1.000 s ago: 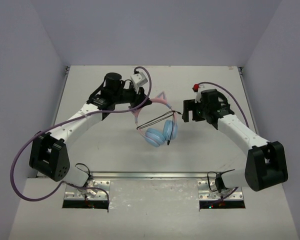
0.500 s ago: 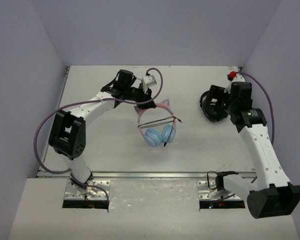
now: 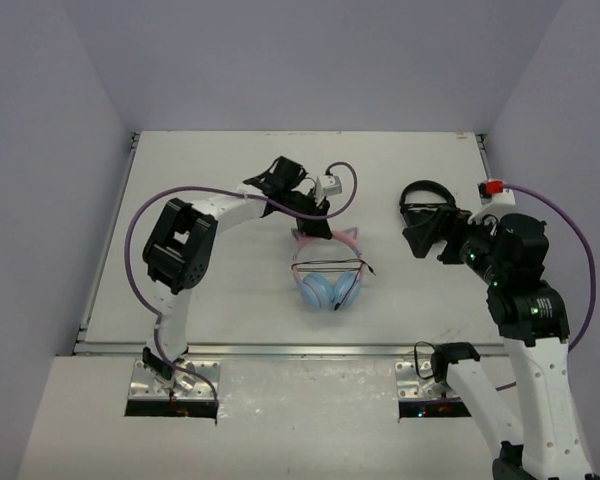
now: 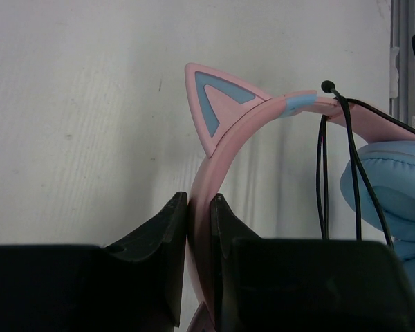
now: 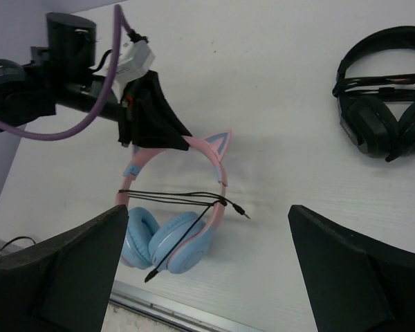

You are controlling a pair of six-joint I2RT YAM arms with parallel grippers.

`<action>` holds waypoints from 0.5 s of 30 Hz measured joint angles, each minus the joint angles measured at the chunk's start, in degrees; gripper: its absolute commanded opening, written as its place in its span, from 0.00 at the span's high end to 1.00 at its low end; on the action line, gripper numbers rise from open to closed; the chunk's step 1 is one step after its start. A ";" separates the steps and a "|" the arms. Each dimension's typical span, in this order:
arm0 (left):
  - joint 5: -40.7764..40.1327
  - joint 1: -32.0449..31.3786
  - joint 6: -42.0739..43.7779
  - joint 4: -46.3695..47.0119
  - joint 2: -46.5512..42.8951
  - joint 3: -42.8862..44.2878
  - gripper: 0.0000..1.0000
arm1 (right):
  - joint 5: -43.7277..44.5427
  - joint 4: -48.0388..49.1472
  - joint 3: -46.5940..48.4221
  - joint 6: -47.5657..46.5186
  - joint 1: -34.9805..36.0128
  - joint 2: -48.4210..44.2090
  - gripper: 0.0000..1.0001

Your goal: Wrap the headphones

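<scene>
The headphones (image 3: 327, 288) lie mid-table, with light blue ear cups (image 5: 173, 242) towards the front edge and a pink cat-ear headband (image 4: 228, 131). A thin black cable (image 5: 173, 197) runs across the headband between its two sides. One plug (image 5: 242, 211) sticks out to the right and another cable end hangs by the cups. My left gripper (image 4: 199, 221) is shut on the top of the headband, also seen in the top view (image 3: 315, 230). My right gripper (image 5: 207, 270) is wide open and empty. It is held high to the right of the headphones (image 3: 435, 240).
All-black headphones (image 5: 380, 93) lie at the right of the table, partly under my right gripper in the top view (image 3: 420, 200). A metal rail (image 3: 300, 350) runs along the table's front edge, close to the ear cups. Grey walls enclose the table.
My left gripper has carried the headphones to the right and towards the front. My right gripper has drawn back from the cable, risen and moved right, over the black headphones.
</scene>
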 measured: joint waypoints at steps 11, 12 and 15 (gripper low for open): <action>4.42 -0.59 4.00 -1.40 11.80 4.39 0.92 | -10.08 -0.87 -5.14 1.53 0.00 -4.48 0.01; 4.42 -0.59 3.98 -1.36 12.15 4.37 0.90 | -10.51 -0.94 -5.57 1.57 0.00 -4.46 0.01; 4.33 -0.59 2.93 0.52 12.17 3.93 0.80 | -11.52 -0.94 -6.62 1.79 0.00 -4.37 0.01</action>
